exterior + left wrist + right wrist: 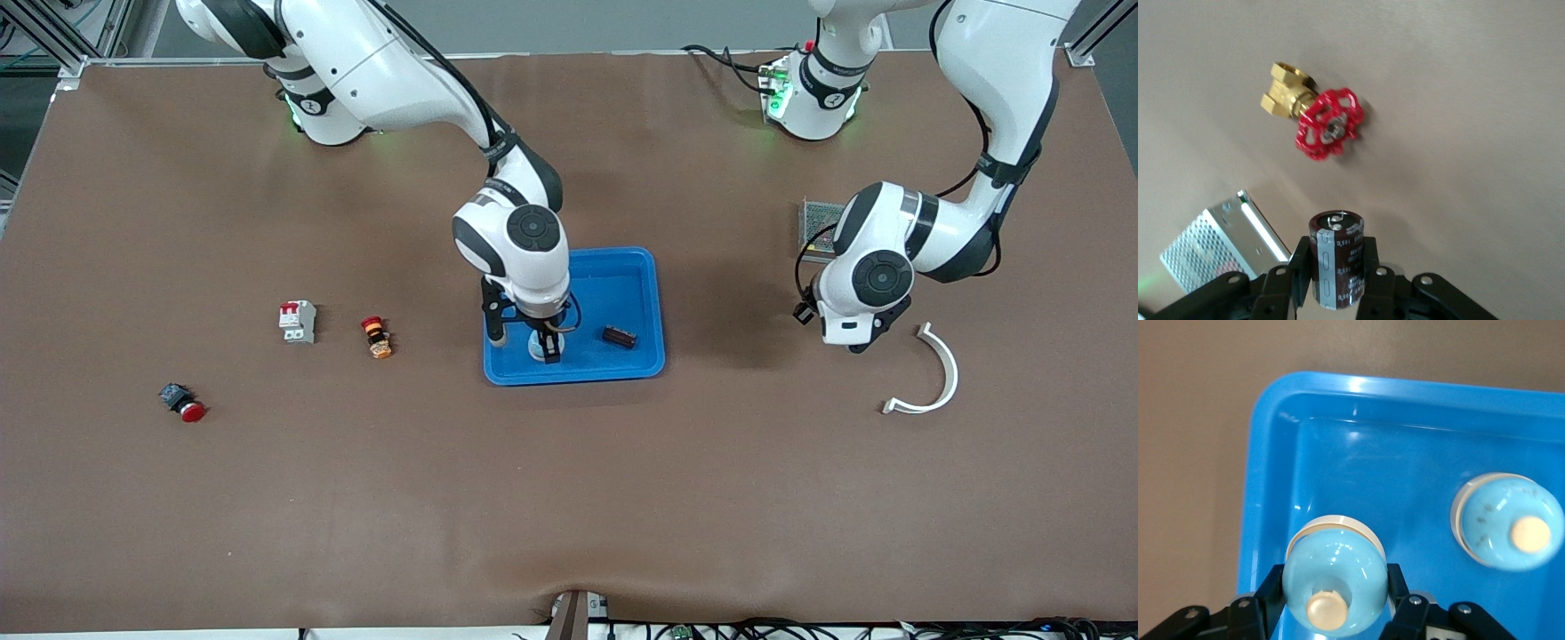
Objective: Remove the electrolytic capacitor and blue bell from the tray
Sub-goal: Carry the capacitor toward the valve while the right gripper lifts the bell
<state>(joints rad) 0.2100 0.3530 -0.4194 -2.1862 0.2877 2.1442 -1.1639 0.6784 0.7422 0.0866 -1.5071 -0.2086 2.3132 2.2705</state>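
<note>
My left gripper [1336, 270] is shut on a dark brown capacitor [1336, 257] with a grey stripe and holds it upright above the brown table, near a metal mesh box [818, 227]. A second dark capacitor [620, 336] lies in the blue tray [659, 302]. My right gripper [544, 345] is down inside that tray, fingers shut on either side of a light blue bell [1333, 583] with a cream button. Another light blue bell [1508, 530] sits in the tray [1255, 453] beside it.
A brass valve [1315, 117] with a red handwheel lies on the table under the left hand. A white curved piece [933, 373] lies nearer the front camera. Toward the right arm's end lie a white breaker [297, 321], an orange-red button [377, 337] and a red push button [182, 402].
</note>
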